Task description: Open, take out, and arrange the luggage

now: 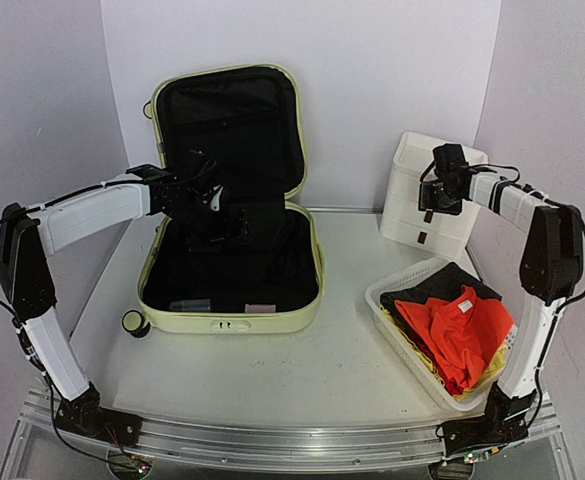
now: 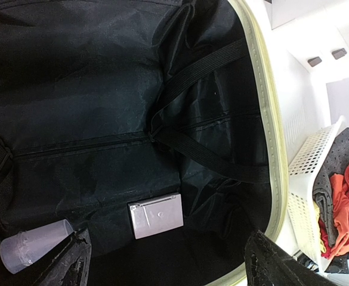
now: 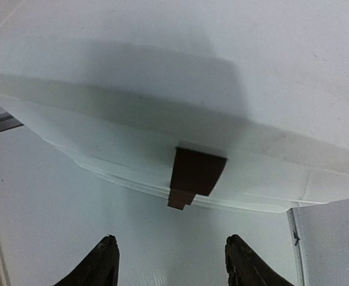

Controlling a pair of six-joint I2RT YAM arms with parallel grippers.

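The luggage, a pale yellow-green hard-shell suitcase, lies open on the table with its lid standing up against the back wall. My left gripper hovers inside it over the black lining, open and holding nothing. In the left wrist view a small pinkish-white box and a clear plastic cup lie on the lining between and beside my fingers. My right gripper is at the white drawer box, open in front of a dark brown drawer handle and apart from it.
A white mesh basket with orange and dark clothes stands at the front right, also seen in the left wrist view as the basket. A black caster wheel sticks out at the suitcase's front left corner.
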